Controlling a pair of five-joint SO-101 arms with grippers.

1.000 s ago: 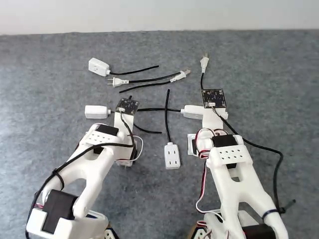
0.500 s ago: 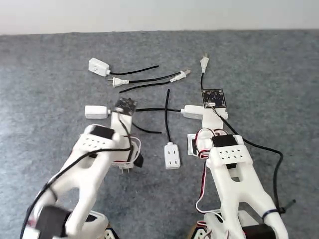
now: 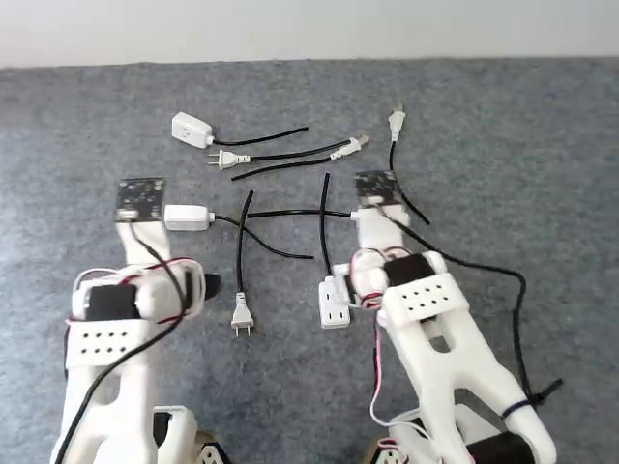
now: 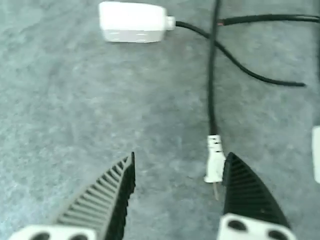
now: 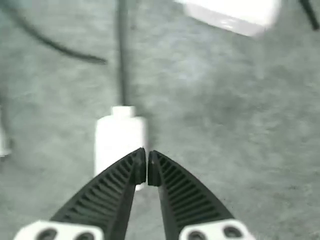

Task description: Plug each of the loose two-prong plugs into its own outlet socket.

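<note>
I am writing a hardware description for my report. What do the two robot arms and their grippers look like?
The left arm and right arm are white plastic with rows of small holes, black motors, black cables and red wires. Each carries a dark square circuit board. The left gripper and right gripper have black, ridged, pointed fingers on white bases.

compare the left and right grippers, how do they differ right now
The left gripper is open, jaws wide apart; the right gripper is shut, tips together. The left gripper hangs over bare carpet with a white two-prong plug lying close beside it; the right gripper sits over the end of a white outlet block. Both have black ribbed fingers, and neither holds anything.
</note>
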